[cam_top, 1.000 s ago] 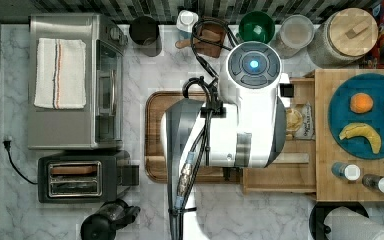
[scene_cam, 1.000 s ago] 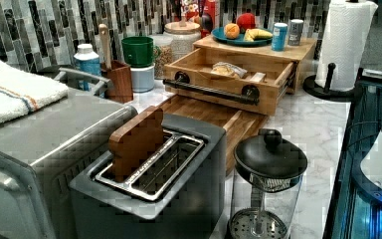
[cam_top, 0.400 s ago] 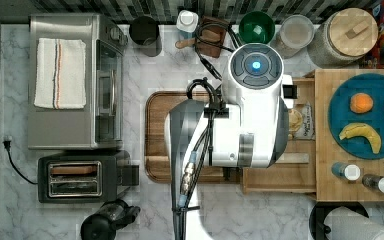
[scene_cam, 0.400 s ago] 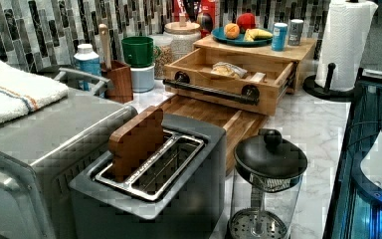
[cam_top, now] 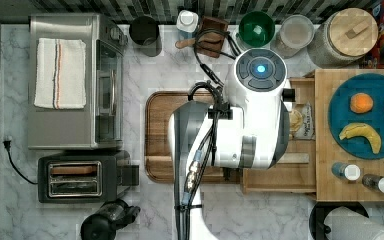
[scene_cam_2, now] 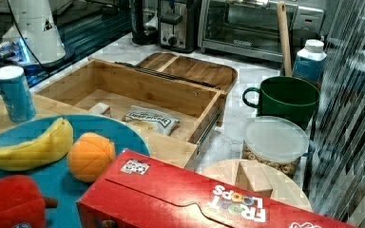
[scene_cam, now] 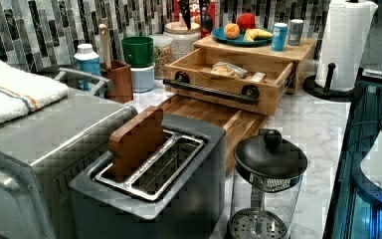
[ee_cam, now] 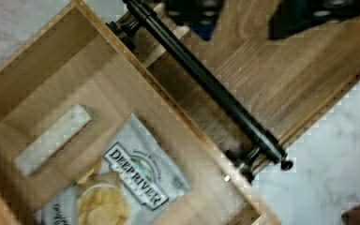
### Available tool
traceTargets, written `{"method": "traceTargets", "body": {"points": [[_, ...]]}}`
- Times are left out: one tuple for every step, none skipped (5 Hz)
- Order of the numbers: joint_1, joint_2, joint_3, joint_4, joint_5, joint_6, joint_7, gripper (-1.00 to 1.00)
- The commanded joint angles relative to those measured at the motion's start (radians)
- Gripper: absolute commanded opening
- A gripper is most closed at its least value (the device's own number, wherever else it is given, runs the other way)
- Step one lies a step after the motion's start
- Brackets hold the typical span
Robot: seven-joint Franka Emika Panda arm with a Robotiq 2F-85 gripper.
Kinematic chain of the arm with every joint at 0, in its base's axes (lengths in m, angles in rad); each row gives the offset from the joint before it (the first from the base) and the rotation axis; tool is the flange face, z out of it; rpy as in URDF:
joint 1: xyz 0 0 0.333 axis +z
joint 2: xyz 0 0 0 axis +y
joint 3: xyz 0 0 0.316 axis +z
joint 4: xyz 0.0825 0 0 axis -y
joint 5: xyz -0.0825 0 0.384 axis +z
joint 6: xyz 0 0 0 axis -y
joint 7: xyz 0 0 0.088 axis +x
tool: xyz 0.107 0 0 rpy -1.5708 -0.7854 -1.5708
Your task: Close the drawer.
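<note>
The drawer [scene_cam: 229, 82] is a shallow light-wood box pulled out from under the wood slab that bears the blue plate [cam_top: 367, 117]. A black bar handle [scene_cam: 211, 91] runs along its front. In the top view my arm covers most of the drawer [cam_top: 280, 175]. The wrist view shows the drawer's inside [ee_cam: 65, 108] with a chips bag [ee_cam: 126, 187] in it, and the handle [ee_cam: 206, 86]. My gripper [ee_cam: 253, 11] is open, its dark fingers [ee_cam: 192, 9] hanging over the brown cutting board [ee_cam: 281, 84] just outside the handle, with nothing between them.
The brown cutting board [cam_top: 160, 135] lies in front of the drawer. A toaster [cam_top: 80, 177], a toaster oven [cam_top: 72, 82] and a glass press pot [scene_cam: 268, 174] stand beyond it. A green mug [scene_cam_2: 285, 99], jars and a cereal box [scene_cam_2: 195, 199] stand beside the drawer.
In the top view my arm has shifted slightly to the right and down. The drawer stands open as before.
</note>
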Motion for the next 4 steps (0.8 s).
{"method": "traceTargets", "body": {"points": [[0.097,-0.062,0.091,-0.061,0.102,-0.008,-0.239,1.0],[0.097,-0.085,0.123,-0.134,0.07,0.068,-0.274,-0.99],[0.097,-0.11,0.149,-0.234,0.011,0.164,-0.279,-1.0],[0.083,-0.107,0.155,-0.287,-0.005,0.212,-0.334,-1.0]]}}
